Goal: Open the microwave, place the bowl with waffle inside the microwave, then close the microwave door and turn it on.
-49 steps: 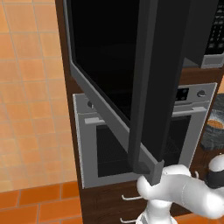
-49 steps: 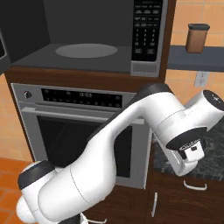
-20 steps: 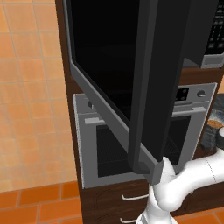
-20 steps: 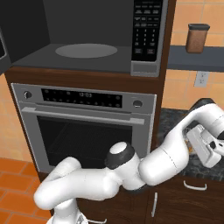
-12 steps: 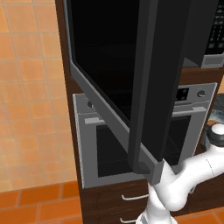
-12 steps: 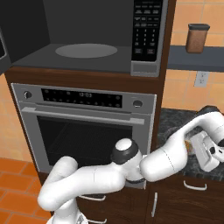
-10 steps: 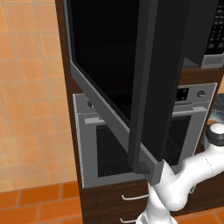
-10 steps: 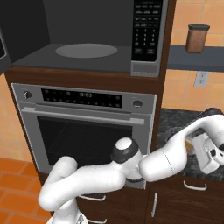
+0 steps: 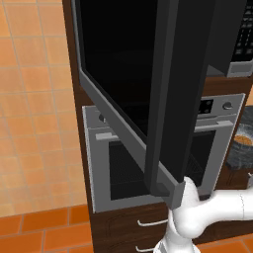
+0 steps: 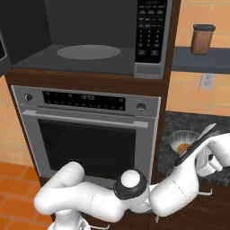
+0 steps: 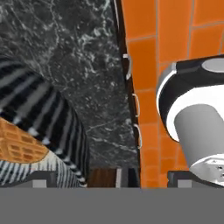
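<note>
Microwave (image 10: 90, 40): standing open, its cavity and round turntable plate (image 10: 88, 51) showing bare; the microwave door (image 9: 148, 94) is swinging far out to the left.
Bowl (image 11: 41, 140): sitting on the dark marbled bench (image 11: 83, 74) to the right of the oven (image 10: 85, 130), a striped black-and-white dish with the waffle (image 11: 17, 144) lying inside.
Tool (image 11: 103, 177): hanging just over the bowl's near wall with its jaws spread wide and nothing between them.
Handling: I am judging the bowl rigid, fairly light and glazed smooth, so likely slippery; the waffle looks loose and could slide if the bowl tips.
Where to take hold: the rim wall nearest the tool, one finger inside and one outside, keeping it level.
Room: orange tiled wall and floor, dark wood cabinets, a brown jar (image 10: 203, 39) sitting on a shelf above the bench.
</note>
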You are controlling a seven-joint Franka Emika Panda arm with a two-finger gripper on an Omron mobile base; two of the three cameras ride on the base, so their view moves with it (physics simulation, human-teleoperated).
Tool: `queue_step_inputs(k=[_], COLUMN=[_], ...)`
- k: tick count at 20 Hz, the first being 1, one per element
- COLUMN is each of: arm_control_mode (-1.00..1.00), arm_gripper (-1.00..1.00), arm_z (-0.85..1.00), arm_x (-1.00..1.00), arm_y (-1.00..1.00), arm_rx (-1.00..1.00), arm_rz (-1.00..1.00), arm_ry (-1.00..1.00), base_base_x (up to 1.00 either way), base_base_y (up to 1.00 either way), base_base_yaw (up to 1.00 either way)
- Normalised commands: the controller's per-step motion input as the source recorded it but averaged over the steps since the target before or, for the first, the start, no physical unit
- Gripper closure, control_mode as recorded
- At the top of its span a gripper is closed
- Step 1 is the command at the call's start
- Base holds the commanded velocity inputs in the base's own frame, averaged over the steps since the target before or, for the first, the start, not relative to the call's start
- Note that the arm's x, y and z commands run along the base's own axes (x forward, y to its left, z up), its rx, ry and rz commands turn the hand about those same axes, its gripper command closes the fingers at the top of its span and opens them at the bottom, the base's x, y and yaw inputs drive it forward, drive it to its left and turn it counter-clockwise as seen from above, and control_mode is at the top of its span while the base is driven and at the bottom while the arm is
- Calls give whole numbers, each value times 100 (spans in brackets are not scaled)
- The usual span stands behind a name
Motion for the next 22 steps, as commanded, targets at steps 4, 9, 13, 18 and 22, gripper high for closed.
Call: queue_step_inputs(k=[4, 9, 13, 18, 22], arm_control_mode=[-100, -100, -100, -100, -100], arm_gripper=[-100, -100, -100, -100, -100], arm_z=[-16, -1, 0, 8, 14], arm_x=[40, 6, 28, 6, 16], arm_y=[1, 0, -4, -10, -23], arm_rx=[-10, -2, -1, 1, 1], arm_rz=[-44, -9, 0, 0, 0], arm_ry=[1, 0, 0, 0, 0], base_base_x=[0, 0, 0, 0, 0], base_base_y=[0, 0, 0, 0, 0], base_base_yaw=[0, 0, 0, 0, 0])
